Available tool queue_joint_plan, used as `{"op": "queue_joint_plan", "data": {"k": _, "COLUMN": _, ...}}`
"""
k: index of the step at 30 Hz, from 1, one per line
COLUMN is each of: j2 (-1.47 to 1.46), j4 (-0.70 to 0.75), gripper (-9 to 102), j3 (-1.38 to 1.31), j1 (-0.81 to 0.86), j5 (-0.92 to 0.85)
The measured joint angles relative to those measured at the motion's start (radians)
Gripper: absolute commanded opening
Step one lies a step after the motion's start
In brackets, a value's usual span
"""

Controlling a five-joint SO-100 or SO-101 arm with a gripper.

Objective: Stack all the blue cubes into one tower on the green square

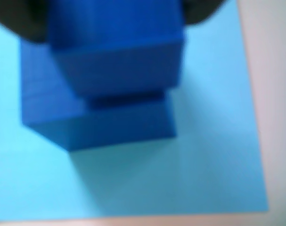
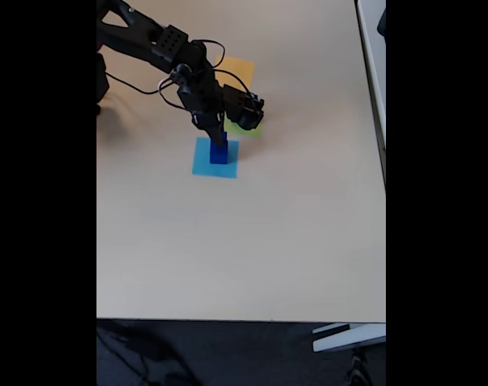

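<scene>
In the wrist view a blue cube (image 1: 119,61) sits between the dark fingers (image 1: 20,21) of my gripper (image 1: 114,19), which is shut on it. It rests on or hovers just over a second, wider blue cube (image 1: 119,125); I cannot tell if they touch. The lower cube stands on a light-blue paper square (image 1: 204,165). The fixed view shows the blue cubes (image 2: 219,153) as one small column on the light-blue square (image 2: 202,165), under my gripper (image 2: 218,138). The green square (image 2: 245,129) lies just beyond, partly hidden by the wrist.
An orange-yellow paper square (image 2: 237,69) lies behind the green one. The beige table (image 2: 252,241) stretches wide toward its front edge. The arm (image 2: 159,44) reaches in from the upper left, with cables looping around it.
</scene>
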Motion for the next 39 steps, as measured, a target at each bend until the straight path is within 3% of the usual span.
{"op": "queue_joint_plan", "data": {"k": 6, "j2": 0.087, "j4": 0.029, "gripper": 4, "j3": -0.067, "j1": -0.032, "j5": -0.005}}
{"op": "queue_joint_plan", "data": {"k": 10, "j2": 0.126, "j4": 0.146, "gripper": 3, "j3": -0.219, "j1": -0.081, "j5": 0.034}}
{"op": "queue_joint_plan", "data": {"k": 16, "j2": 0.130, "j4": 0.345, "gripper": 3, "j3": -0.437, "j1": -0.224, "j5": 0.249}}
{"op": "queue_joint_plan", "data": {"k": 21, "j2": 0.095, "j4": 0.390, "gripper": 3, "j3": -0.471, "j1": -0.364, "j5": 0.462}}
{"op": "queue_joint_plan", "data": {"k": 26, "j2": -0.015, "j4": 0.371, "gripper": 3, "j3": -0.472, "j1": -0.483, "j5": 0.607}}
{"op": "queue_joint_plan", "data": {"k": 39, "j2": -0.232, "j4": 0.117, "gripper": 4, "j3": -0.390, "j1": -0.686, "j5": 0.811}}
